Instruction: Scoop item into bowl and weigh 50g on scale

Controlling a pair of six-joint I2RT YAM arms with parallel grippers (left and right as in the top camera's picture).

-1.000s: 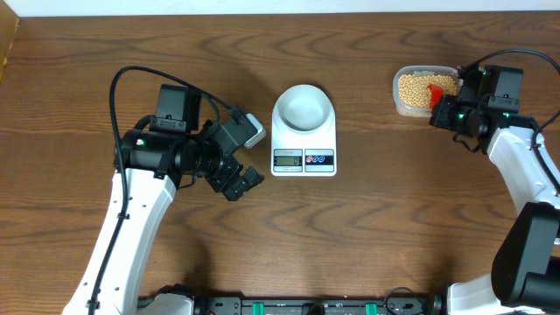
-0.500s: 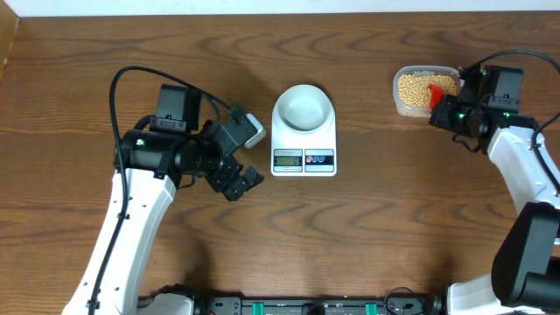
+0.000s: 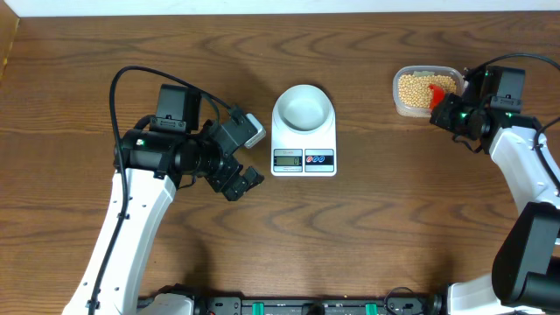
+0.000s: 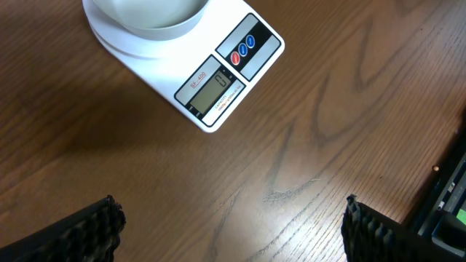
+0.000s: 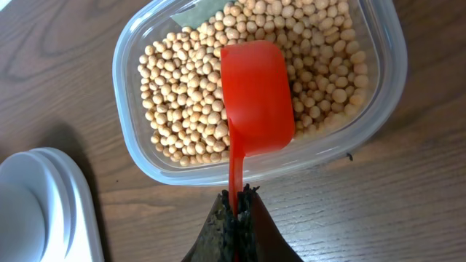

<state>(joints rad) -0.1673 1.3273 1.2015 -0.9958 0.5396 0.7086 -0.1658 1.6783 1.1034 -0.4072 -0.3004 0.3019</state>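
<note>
The beans (image 5: 186, 102) lie heaped in a clear plastic tub (image 5: 387, 80) at the far right of the table (image 3: 367, 227), well apart from the bowl (image 3: 303, 107) and the scale (image 3: 304, 141). We see them as a tan-yellow mass that fills most of the tub. Over them lies the cup of a red scoop (image 5: 256, 98); its smooth red surface faces the right wrist camera, and we cannot tell whether it presses into the beans or only sits just above them. The scoop's thin handle runs back over the tub's near wall and ends between the fingers of the right gripper (image 5: 237, 207), whose jaws are clamped tight on it. In the overhead view that gripper sits just beside the tub, on its right-hand side.

The bowl stands upright on the scale's far half, near the middle of the table, its white rim about as wide as the scale itself. In front of it we make out the grey display (image 4: 215, 87) and three round buttons (image 4: 244, 47), one red and two blue. The figure on the display is 0.

The left gripper (image 3: 241, 182) hangs over bare wood just left of the scale, touching nothing. Its jaws are spread wide, and the two dark fingertips (image 4: 80, 233) stand at opposite lower corners of the left wrist view.
</note>
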